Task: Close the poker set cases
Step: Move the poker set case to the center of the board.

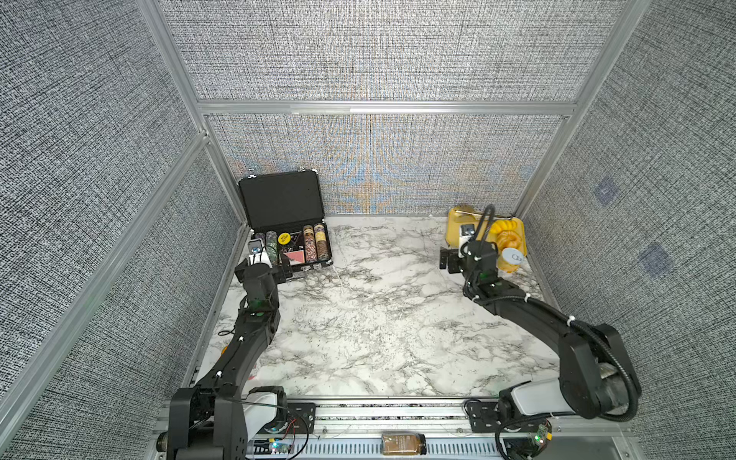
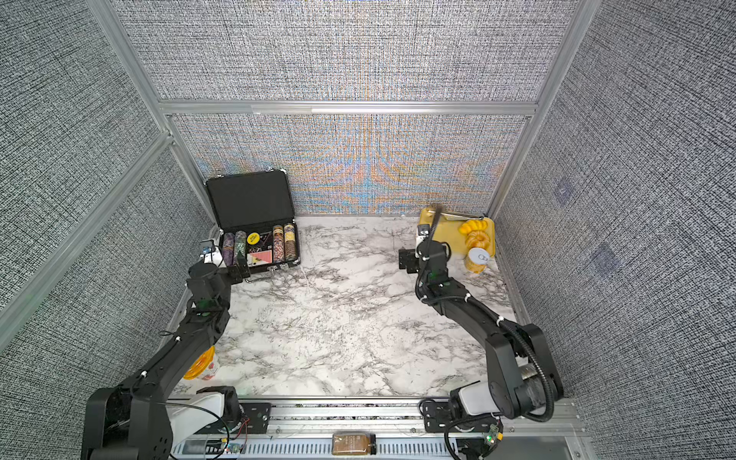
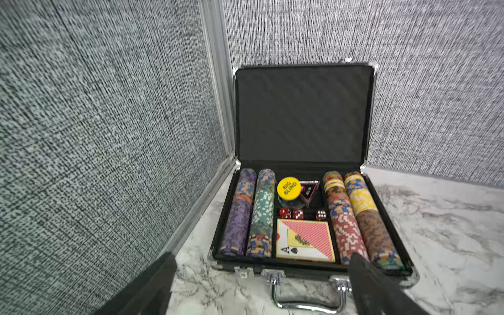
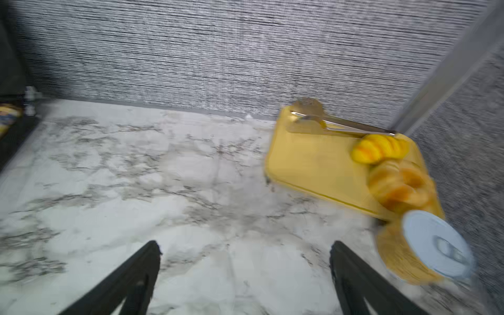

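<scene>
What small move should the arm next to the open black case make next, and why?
Probably raise the left gripper over the chips toward the top edge of the lid. The poker case is wide open with its lid upright. The gripper hangs open and empty in front of the handle, so it would need to reach the lid to tip it down.

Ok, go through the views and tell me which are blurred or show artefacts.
Right wrist view: motion-blurred throughout, the yellow tray and the can smeared. Left wrist view: fairly sharp, the poker case and its chips clear. Both top views: sharp, with coloured moiré on the back wall.
</scene>
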You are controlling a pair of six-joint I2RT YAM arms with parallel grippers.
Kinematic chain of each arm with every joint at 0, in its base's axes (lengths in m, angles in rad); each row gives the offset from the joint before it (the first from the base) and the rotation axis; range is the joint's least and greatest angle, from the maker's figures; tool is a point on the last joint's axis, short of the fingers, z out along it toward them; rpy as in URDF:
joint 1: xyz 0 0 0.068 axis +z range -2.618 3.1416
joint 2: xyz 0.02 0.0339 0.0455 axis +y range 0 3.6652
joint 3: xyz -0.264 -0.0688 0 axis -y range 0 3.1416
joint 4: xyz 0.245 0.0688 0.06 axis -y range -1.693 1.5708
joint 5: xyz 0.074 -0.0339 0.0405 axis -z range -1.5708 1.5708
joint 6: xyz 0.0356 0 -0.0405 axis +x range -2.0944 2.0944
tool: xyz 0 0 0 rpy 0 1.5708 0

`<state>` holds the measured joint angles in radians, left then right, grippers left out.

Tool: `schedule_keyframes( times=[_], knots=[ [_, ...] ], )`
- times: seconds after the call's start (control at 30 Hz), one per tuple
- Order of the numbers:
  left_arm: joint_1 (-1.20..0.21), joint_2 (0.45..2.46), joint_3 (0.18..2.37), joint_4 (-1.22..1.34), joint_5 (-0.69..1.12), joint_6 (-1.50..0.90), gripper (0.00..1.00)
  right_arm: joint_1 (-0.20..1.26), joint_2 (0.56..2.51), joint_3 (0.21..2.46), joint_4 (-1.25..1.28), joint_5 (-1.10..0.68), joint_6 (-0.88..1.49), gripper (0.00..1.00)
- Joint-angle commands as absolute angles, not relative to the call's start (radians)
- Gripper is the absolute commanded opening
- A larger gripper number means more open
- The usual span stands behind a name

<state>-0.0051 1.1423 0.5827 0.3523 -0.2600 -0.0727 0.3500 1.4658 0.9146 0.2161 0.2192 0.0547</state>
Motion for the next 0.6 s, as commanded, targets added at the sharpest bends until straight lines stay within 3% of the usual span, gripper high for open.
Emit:
schedule_keyframes(
  times=[0.0, 0.57],
  knots=[
    [0.032, 1.168, 0.643, 0.1, -0.187, -0.136, 0.99, 0.41, 1.539, 1.064, -0.001, 0.158, 0.132, 0.99],
    [0.388, 1.515, 1.012, -0.218, 0.232, -0.195, 0.87, 0.67, 2.011, 1.758, -0.349, -0.067, 0.302, 0.99]
  ],
)
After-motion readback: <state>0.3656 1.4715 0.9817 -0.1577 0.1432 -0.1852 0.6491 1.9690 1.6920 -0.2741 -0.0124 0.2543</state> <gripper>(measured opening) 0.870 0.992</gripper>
